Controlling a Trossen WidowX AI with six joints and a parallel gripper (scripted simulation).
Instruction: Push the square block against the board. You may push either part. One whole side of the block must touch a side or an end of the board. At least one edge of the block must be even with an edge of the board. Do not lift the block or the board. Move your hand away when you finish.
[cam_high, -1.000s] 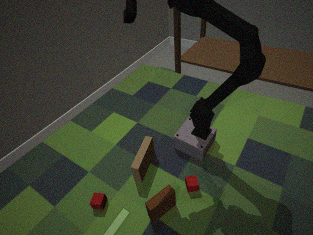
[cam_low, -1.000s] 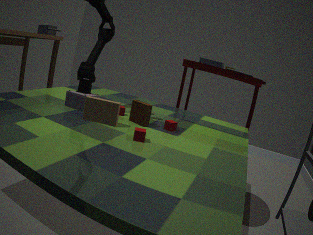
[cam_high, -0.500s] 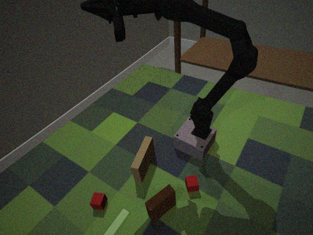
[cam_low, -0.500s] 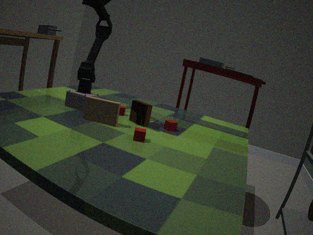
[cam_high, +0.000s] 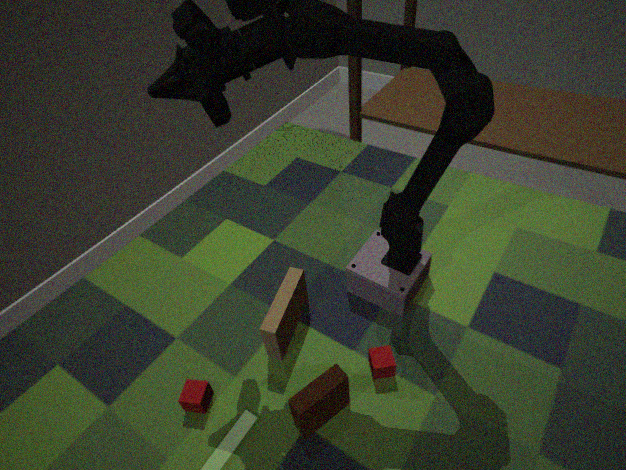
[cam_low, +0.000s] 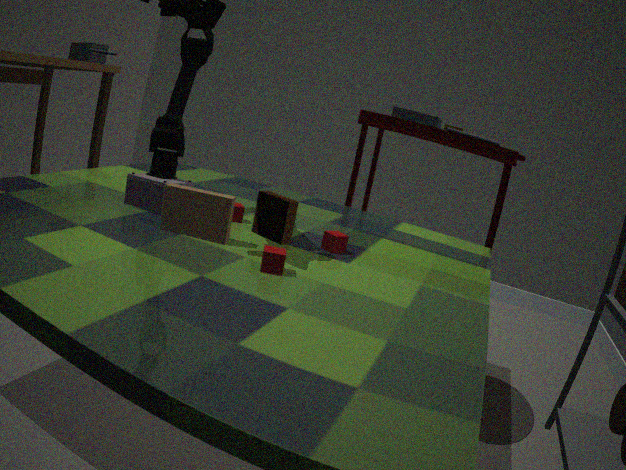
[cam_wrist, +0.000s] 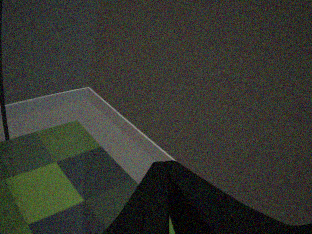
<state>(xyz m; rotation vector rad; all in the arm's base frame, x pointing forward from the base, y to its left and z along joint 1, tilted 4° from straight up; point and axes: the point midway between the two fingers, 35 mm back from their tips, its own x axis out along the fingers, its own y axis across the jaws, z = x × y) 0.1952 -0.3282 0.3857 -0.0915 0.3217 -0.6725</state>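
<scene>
The square block, dark brown (cam_high: 319, 399) (cam_low: 273, 217), stands upright on the patchwork surface. The board, light wood (cam_high: 284, 303) (cam_low: 197, 212), stands on its long edge, nearer the arm's base in the exterior view. A gap separates the two, and they stand at an angle to each other. My gripper (cam_high: 153, 91) (cam_wrist: 164, 171) is shut and empty, raised high above the surface and well away from both. Neither block nor board shows in the wrist view.
Red cubes (cam_high: 196, 396) (cam_high: 382, 361) (cam_low: 273, 260) (cam_low: 334, 242) (cam_low: 237, 212) stand around the block and board. The arm's base (cam_high: 376, 275) is behind the board. A pale strip (cam_high: 230, 440) lies at the front in the top view. The arm's shadow falls around the block.
</scene>
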